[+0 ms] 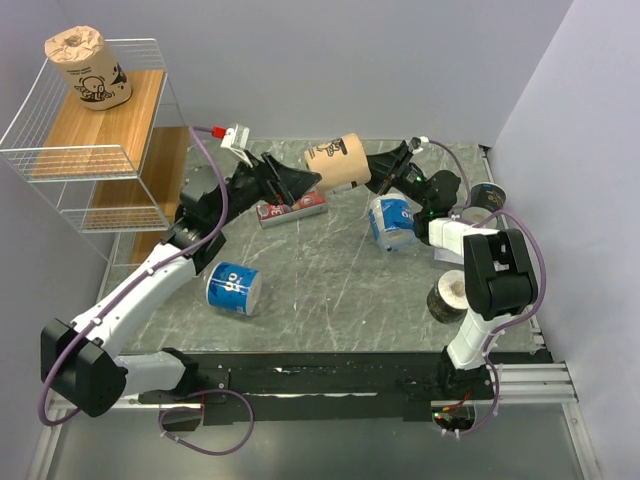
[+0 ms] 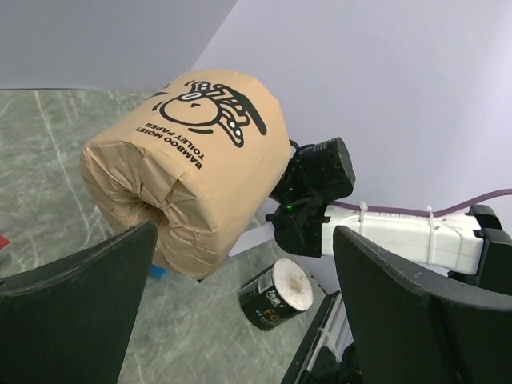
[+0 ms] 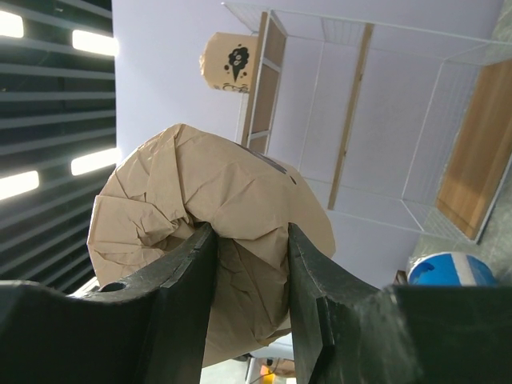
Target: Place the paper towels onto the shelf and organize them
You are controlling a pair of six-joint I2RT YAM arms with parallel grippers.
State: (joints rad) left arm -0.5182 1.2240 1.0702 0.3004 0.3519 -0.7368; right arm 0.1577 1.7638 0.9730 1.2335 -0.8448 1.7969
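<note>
My right gripper (image 1: pixel 374 172) is shut on the folded end of a kraft-brown toilet paper roll (image 1: pixel 338 162) and holds it in the air over the table's far middle. In the right wrist view both fingers (image 3: pixel 188 272) pinch its crumpled wrapper (image 3: pixel 240 192). My left gripper (image 1: pixel 306 181) is open, its jaws wide apart just left of this roll (image 2: pixel 188 168) and not closed on it. A second kraft roll (image 1: pixel 88 68) stands on the top board of the shelf (image 1: pixel 100 140). Two blue-and-white rolls (image 1: pixel 233 288) (image 1: pixel 390 222) and two dark rolls (image 1: pixel 452 297) (image 1: pixel 490 197) lie on the table.
A flat red box (image 1: pixel 292 208) lies under the left gripper. The shelf stands at the far left against the wall. One dark roll (image 2: pixel 276 294) lies below the held roll in the left wrist view. The table's right edge and wall are close to the right arm.
</note>
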